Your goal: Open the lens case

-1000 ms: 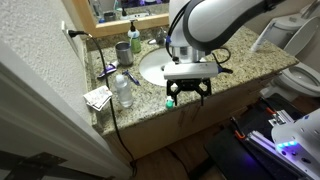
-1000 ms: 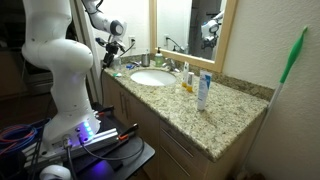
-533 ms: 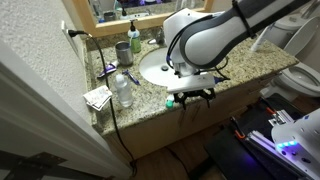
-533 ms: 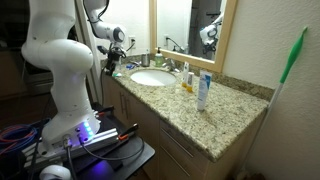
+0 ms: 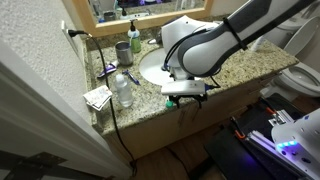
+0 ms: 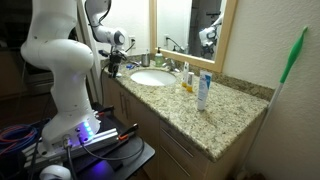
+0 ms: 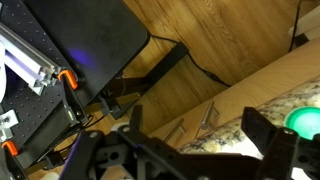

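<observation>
Over the last second the arm has bent further and sunk. It has brought the pincer (image 5: 185, 95) from above the worktop (image 5: 235, 62) down to the level of its front edge, in front of the sink (image 5: 147, 68). In the wrist view the pincer is released: its two fingers (image 7: 268, 142) stand wide apart, and the gap shows a strip of the worktop's edge, the cabinet front and the wooden floor (image 7: 230, 35) below.

The lens case (image 7: 303, 120) lies on the granite right at the front edge. Its green round cap shows at the side of the wrist view, outside the gap and just beyond one finger. Whether finger and cap touch cannot be told.

Along the front edge, toward the corner by the wall, a piece of paper (image 5: 97, 97) lies flat, with a clear bottle (image 5: 123, 90) upright just beside it. A dark cable (image 5: 113, 125) hangs over the front edge there. Behind the pincer the sink sits in the middle of the worktop, partly hidden by the arm.

Near the back edge a grey cup (image 5: 122, 50) stands below the mirror (image 6: 190, 25). In an exterior view a white tube (image 6: 203, 90) stands upright past the sink, with small yellow bottles (image 6: 186, 80) between the two.
</observation>
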